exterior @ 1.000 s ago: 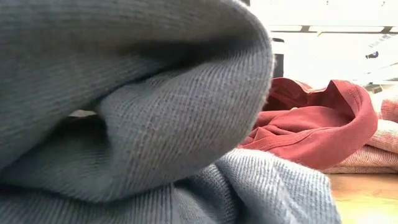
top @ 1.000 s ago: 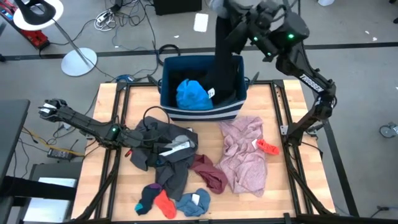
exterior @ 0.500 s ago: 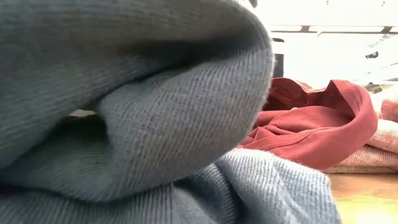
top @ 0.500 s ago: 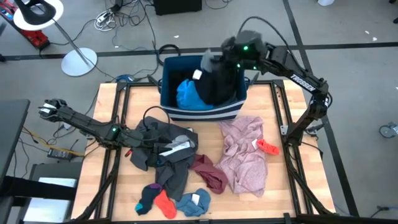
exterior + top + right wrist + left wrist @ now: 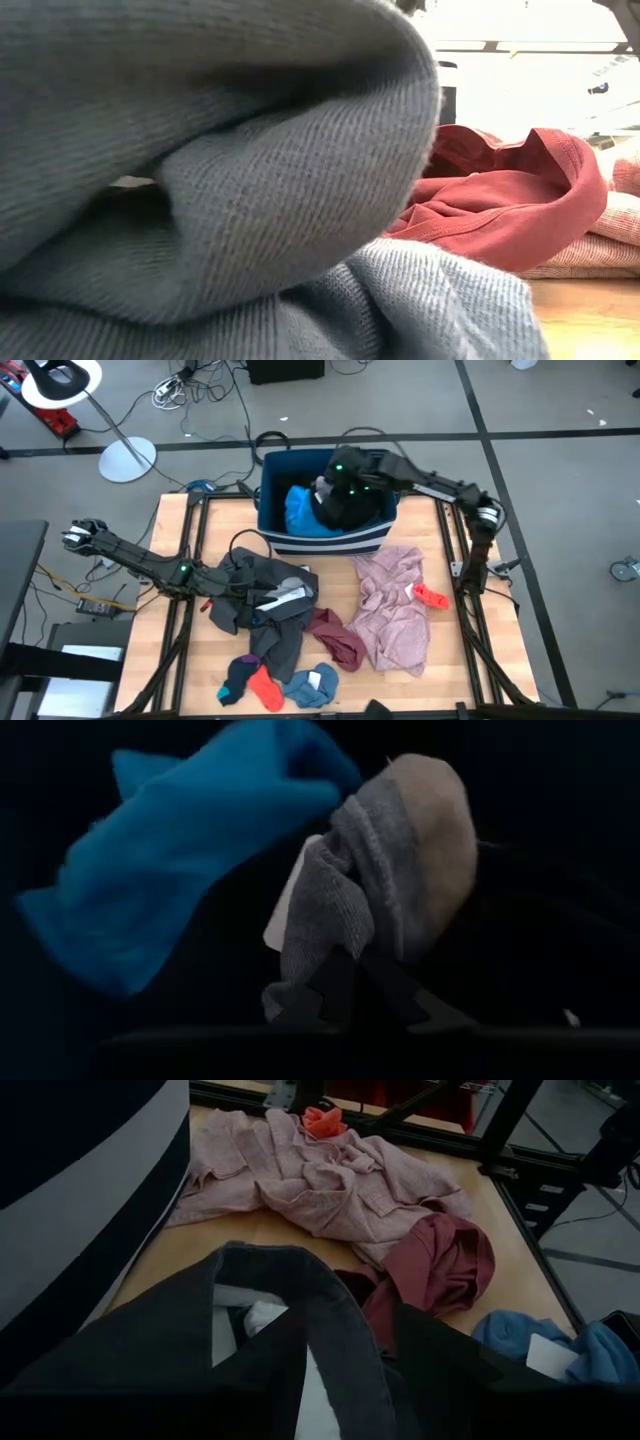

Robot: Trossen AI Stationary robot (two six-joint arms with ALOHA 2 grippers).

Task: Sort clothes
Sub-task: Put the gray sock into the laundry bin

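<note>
Item one: we find the right gripper (image 5: 335, 488) lowered into the blue bin (image 5: 272, 532) at the table's twelve o'clock edge, its fingers pinched tight on a black garment (image 5: 352, 505) that fills the bin's three o'clock half. In the right wrist view a grey fold (image 5: 340, 920) of cloth is caught between the fingertips. A bright blue garment (image 5: 305, 512) lies in the bin's nine o'clock half, touching the black one.

Item two: the left gripper (image 5: 240, 585) hangs above the table at about nine o'clock of centre, jaws spread wide, over a dark grey garment (image 5: 270, 600); we cannot tell whether it has hold of it.

Item three, on the table: a pale pink garment (image 5: 395, 610) at three o'clock of centre, with a small orange-red piece (image 5: 432, 597) at its three o'clock edge; a maroon garment (image 5: 338, 640) just beside the pink, toward six o'clock.

Item four, near the six o'clock edge: a grey-teal piece (image 5: 310, 686), an orange-red sock (image 5: 266, 688) and a dark sock (image 5: 236, 678), close together. The grey-teal piece fills most of the low view.
</note>
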